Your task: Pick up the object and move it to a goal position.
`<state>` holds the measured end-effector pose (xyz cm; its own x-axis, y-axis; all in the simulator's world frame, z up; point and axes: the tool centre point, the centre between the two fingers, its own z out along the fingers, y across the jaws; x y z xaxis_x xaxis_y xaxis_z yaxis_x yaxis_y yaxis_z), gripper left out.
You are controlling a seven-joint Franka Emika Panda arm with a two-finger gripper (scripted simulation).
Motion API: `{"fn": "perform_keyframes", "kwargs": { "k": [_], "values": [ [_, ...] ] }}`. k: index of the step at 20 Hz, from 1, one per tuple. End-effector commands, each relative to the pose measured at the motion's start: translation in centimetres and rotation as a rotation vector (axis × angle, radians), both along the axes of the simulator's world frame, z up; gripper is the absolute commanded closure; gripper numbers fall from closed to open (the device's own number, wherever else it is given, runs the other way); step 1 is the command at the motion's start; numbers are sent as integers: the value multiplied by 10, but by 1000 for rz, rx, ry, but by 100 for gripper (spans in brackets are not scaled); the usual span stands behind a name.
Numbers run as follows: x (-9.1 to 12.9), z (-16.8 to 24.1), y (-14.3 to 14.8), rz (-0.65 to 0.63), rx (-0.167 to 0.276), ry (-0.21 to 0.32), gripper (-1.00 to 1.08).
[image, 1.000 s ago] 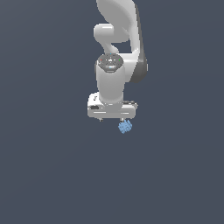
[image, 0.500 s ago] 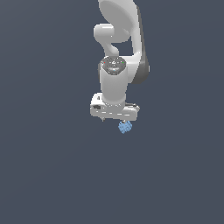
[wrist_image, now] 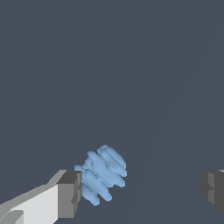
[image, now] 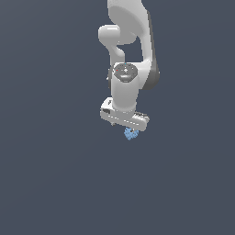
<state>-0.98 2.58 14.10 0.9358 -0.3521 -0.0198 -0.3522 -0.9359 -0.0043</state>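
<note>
object [wrist_image: 101, 174] lies beside 1 finger [wrist_image: 69, 194] of the wide-open, empty hand [wrist_image: 142, 190].

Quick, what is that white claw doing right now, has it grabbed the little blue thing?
Gripper: open, jaws set wide apart, holding nothing. The blue object sits close beside one jaw, with a wide gap to the other.

One light-blue lumpy object [image: 131, 134] is counted just below the single white gripper [image: 130, 130], between its two grey fingertips [wrist_image: 70, 194], and one arm [image: 131, 55] is seen.
</note>
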Motion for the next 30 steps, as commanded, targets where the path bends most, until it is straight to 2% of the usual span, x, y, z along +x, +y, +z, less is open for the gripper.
{"fn": "perform_keyframes", "kwargs": {
  "k": [1, 22, 30],
  "values": [
    [-2, -4, 5, -61, -1, 0, -92],
    [-22, -39, 40, -564, -12, -6, -92],
    [-28, -48, 49, -701, -15, -10, -92]
  ]
}}
